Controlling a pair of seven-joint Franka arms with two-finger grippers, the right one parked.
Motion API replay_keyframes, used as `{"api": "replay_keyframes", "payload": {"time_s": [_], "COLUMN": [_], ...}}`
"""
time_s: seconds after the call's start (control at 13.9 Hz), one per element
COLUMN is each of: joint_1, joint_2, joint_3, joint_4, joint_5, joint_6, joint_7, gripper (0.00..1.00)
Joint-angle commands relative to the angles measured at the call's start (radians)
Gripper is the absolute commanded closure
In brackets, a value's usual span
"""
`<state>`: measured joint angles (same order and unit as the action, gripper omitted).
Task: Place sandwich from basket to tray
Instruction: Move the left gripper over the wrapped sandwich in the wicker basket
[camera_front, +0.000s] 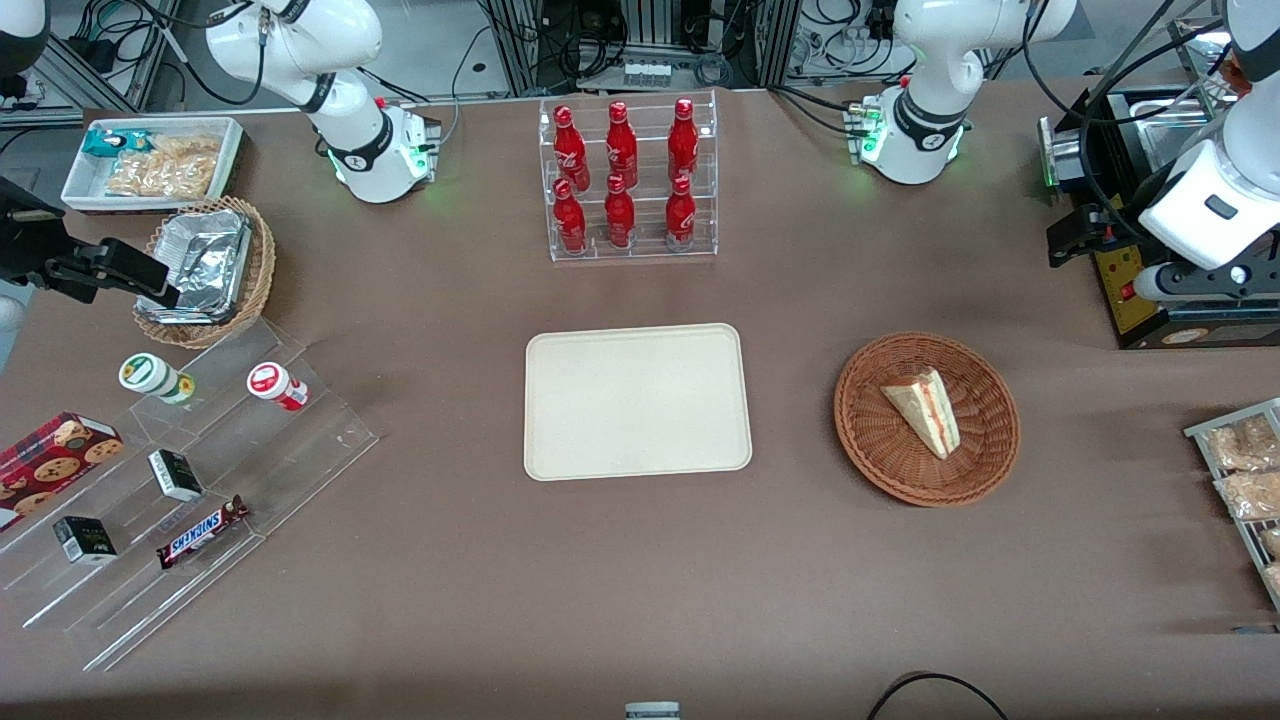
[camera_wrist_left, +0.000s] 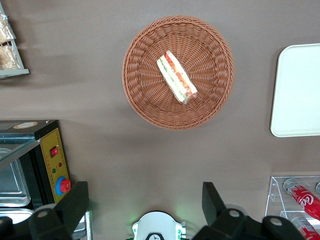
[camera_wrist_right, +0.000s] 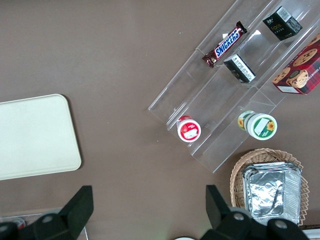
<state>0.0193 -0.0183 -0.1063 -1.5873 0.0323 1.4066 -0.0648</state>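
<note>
The claw (camera_wrist_left: 145, 200) of the left arm hangs high above the brown table (camera_front: 640, 600), fingers spread wide, holding nothing

The arm is folded up at the working arm's end of the table, with the wrist pointing down, farther from the front camera than the basket (camera_front: 870, 440). This basket is round, shallow, of reddish-brown woven wicker. In it lies the sandwich (camera_front: 924, 409), a pale triangular wedge with red and green layers on its edge. Beside the basket, toward the parked arm's end, lies the flat cream tray (camera_front: 637, 401) with rounded corners
</note>
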Motion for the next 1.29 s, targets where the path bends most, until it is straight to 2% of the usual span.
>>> {"api": "replay_keyframes", "payload": {"time_s": [0.0, 0.36, 0.58, 1.01, 1.22], "joint_1": [0.014, 0.011, 0.016, 0.01, 0.004], "joint_2": [0.02, 0.052, 0.063, 0.072, 0.072], "joint_3": [-0.013, -0.015, -0.013, -0.013, -0.016], "joint_4": [0.035, 0.007, -0.057, -0.241, -0.357], "joint_5": [0.003, 0.0, 0.0, 0.003, 0.011], "joint_6": [-0.008, -0.015, -0.002, 0.156, 0.288], "joint_7": [0.0, 0.003, 0.003, 0.0, -0.004], "gripper": [0.0, 0.0, 0.0, 0.0, 0.0]}}
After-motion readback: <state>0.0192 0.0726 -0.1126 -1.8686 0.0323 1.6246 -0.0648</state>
